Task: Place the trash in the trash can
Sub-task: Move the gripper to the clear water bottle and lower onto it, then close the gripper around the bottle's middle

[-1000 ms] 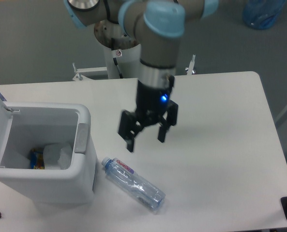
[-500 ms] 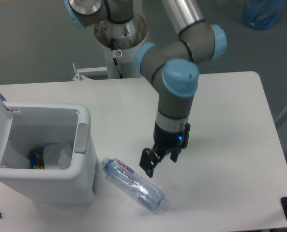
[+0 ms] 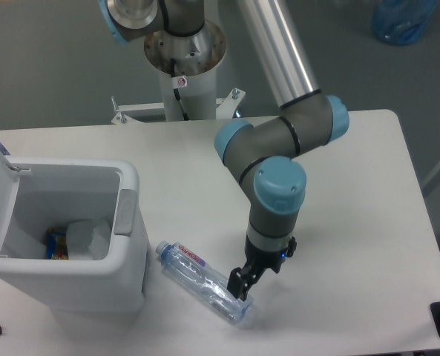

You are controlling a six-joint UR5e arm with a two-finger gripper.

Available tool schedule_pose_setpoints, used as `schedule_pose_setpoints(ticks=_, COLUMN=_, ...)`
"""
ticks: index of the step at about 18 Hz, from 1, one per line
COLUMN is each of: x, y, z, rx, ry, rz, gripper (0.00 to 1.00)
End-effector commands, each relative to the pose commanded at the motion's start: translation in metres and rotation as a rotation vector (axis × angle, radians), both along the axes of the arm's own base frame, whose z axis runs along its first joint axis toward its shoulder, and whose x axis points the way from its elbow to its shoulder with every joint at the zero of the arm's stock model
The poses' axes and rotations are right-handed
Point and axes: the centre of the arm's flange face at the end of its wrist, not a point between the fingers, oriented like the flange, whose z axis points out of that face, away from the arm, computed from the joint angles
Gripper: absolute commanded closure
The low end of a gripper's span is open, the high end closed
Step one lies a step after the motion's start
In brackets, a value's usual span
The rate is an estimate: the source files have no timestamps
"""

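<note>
Bottle lay on its side on the table, just right of the trash can, lid open. The gripper sat at its base end; finger spread could not be judged. Risk: the crushed, rounded plastic might roll or squirt free off-centre.
</note>
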Motion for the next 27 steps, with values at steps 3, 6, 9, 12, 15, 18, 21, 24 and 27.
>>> schedule_pose_setpoints(ticks=3, x=0.004, y=0.011, z=-0.012, rx=0.004, ry=0.001, rz=-0.005, gripper=0.0)
schedule_pose_setpoints(ticks=6, x=0.004, y=0.016, z=-0.014, rx=0.005, ry=0.002, rz=-0.008, gripper=0.0)
schedule_pose_setpoints(ticks=9, x=0.005, y=0.018, z=-0.024, rx=-0.005, ry=-0.006, rz=-0.011, gripper=0.0)
schedule_pose_setpoints(ticks=12, x=0.004, y=0.02, z=-0.037, rx=-0.016, ry=-0.019, rz=-0.012, gripper=0.0)
schedule_pose_setpoints(ticks=15, x=0.003, y=0.021, z=-0.039, rx=-0.016, ry=-0.019, rz=-0.014, gripper=0.0)
schedule_pose_setpoints(ticks=18, x=0.006, y=0.025, z=-0.046, rx=-0.02, ry=-0.023, rz=-0.021, gripper=0.0)
schedule_pose_setpoints(ticks=21, x=0.008, y=0.027, z=-0.046, rx=-0.021, ry=-0.024, rz=-0.025, gripper=0.0)
schedule_pose_setpoints(ticks=24, x=0.009, y=0.027, z=-0.054, rx=-0.032, ry=-0.029, rz=-0.025, gripper=0.04)
schedule_pose_setpoints(ticks=27, x=0.009, y=0.026, z=-0.049, rx=-0.034, ry=-0.019, rz=-0.022, gripper=0.17)
